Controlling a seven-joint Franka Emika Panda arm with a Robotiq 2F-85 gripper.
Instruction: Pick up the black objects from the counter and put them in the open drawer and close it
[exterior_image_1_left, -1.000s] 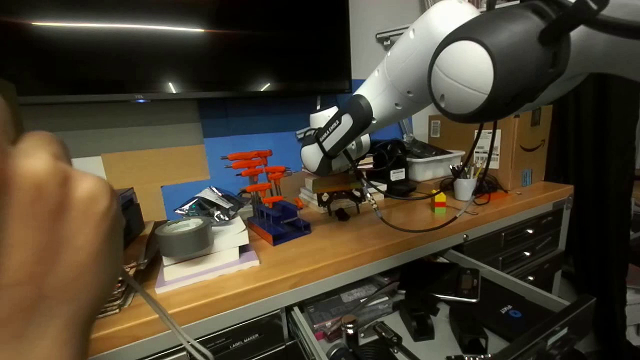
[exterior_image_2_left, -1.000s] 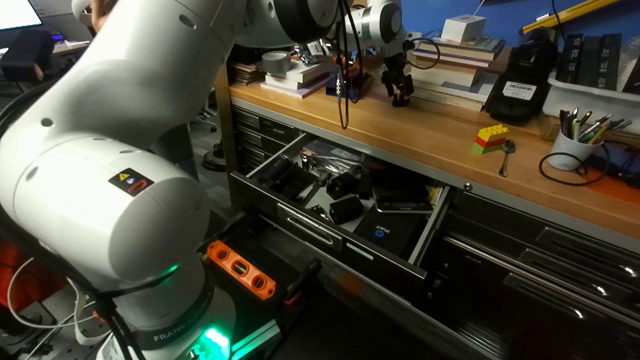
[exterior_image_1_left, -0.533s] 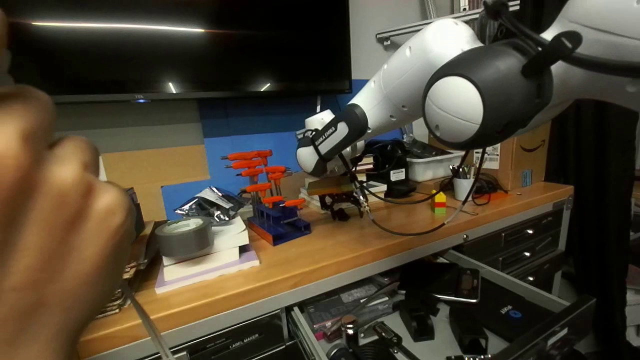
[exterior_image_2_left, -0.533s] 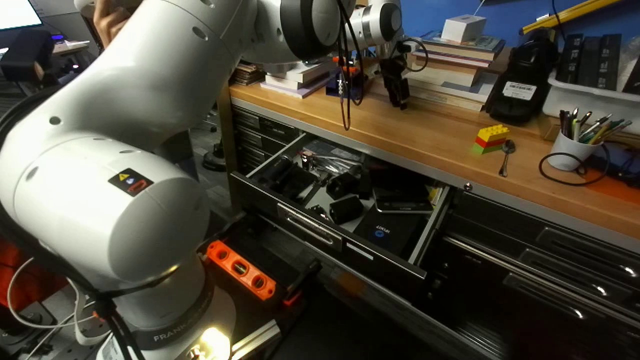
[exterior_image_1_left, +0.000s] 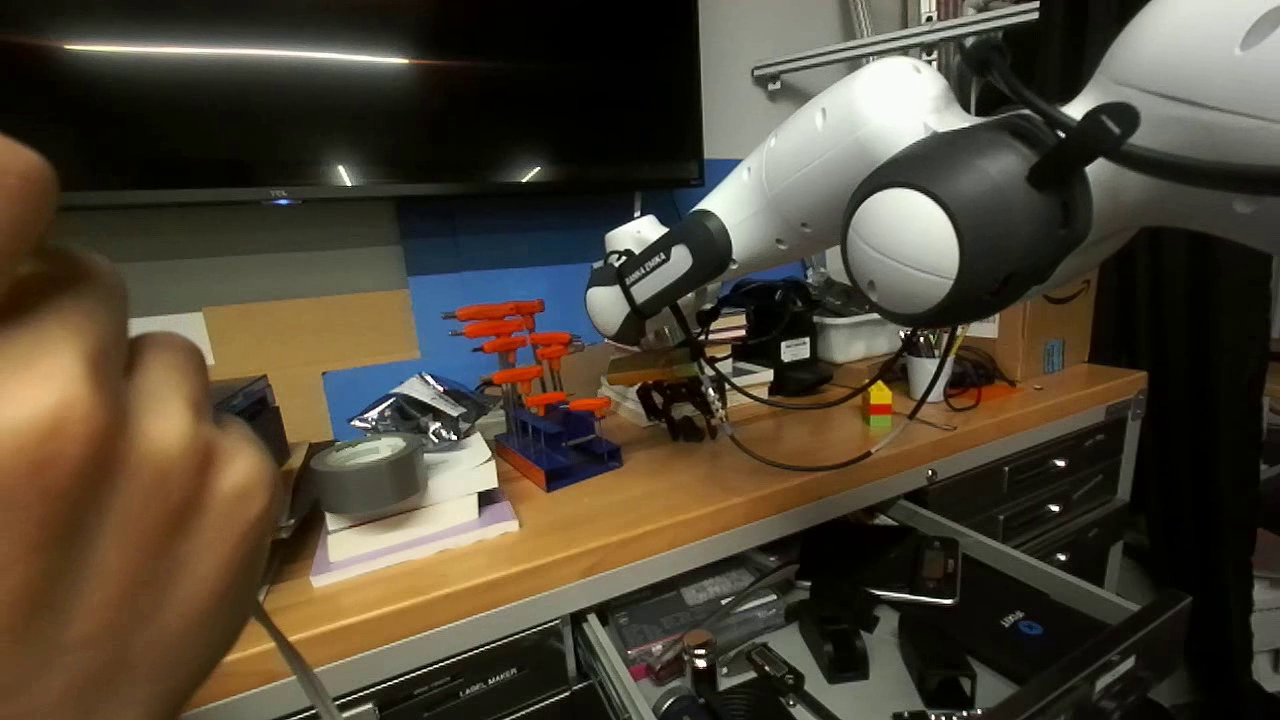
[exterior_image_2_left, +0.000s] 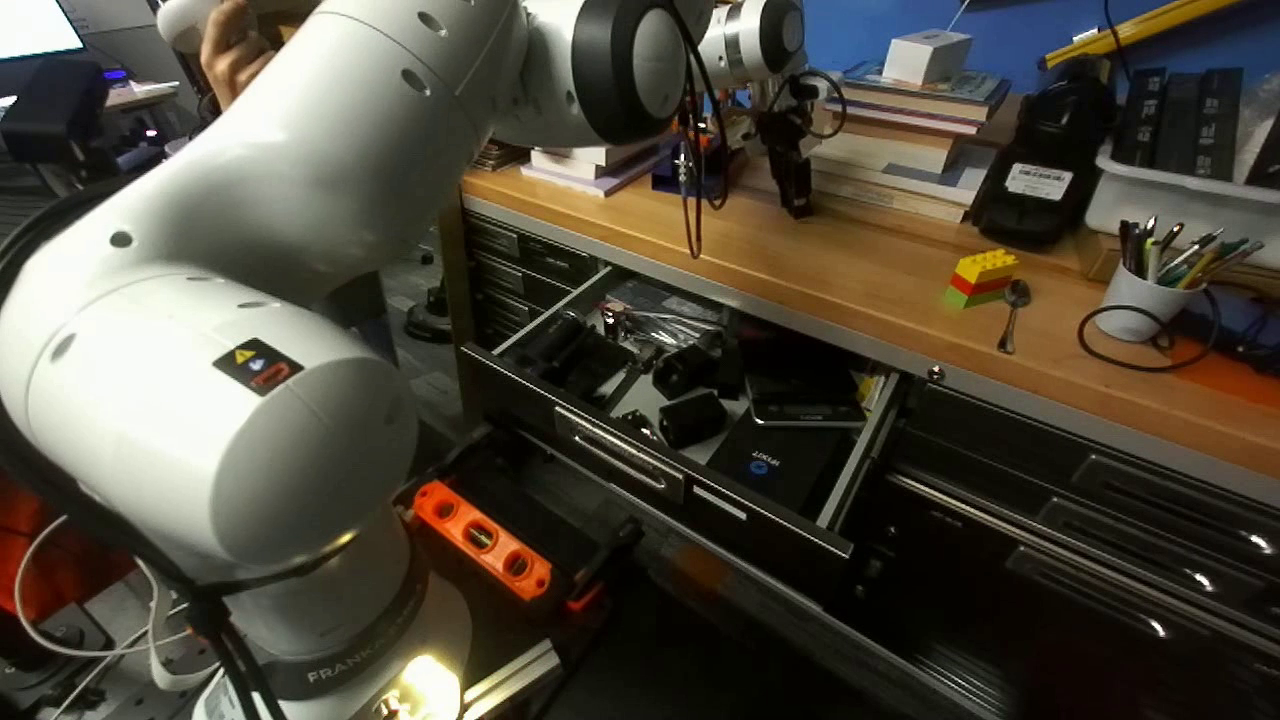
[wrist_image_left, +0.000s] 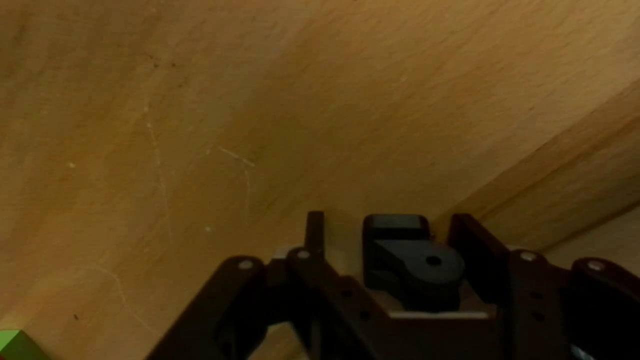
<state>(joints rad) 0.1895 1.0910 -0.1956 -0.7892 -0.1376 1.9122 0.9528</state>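
Robot arm (exterior_image_2_left: 300, 220), hex keys (exterior_image_1_left: 516, 376) and cluttered drawer (exterior_image_2_left: 630, 455) mark a workshop-like lab.

Television (exterior_image_1_left: 350, 110): dark in an exterior view, crossed by one long white streak and two short glints.
Hand (exterior_image_1_left: 130, 460): heavily blurred at the left edge of an exterior view, the softest shape I get.
Arm (exterior_image_1_left: 800, 185): bright highlights on its white shell in both exterior views, greyer underneath.
Base light (exterior_image_2_left: 430, 688): yellow-white glare, burnt out at the core.
Drawer (exterior_image_2_left: 775, 535): dim inside; I see black melting into black.
Surface (wrist_image_left: 200, 125): dim, amber-brown in my wrist view; fine scratches show.
Pincer (wrist_image_left: 388, 230): out of focus, nearly a silhouette.
Black block (wrist_image_left: 420, 256): faint grey sheen on top.
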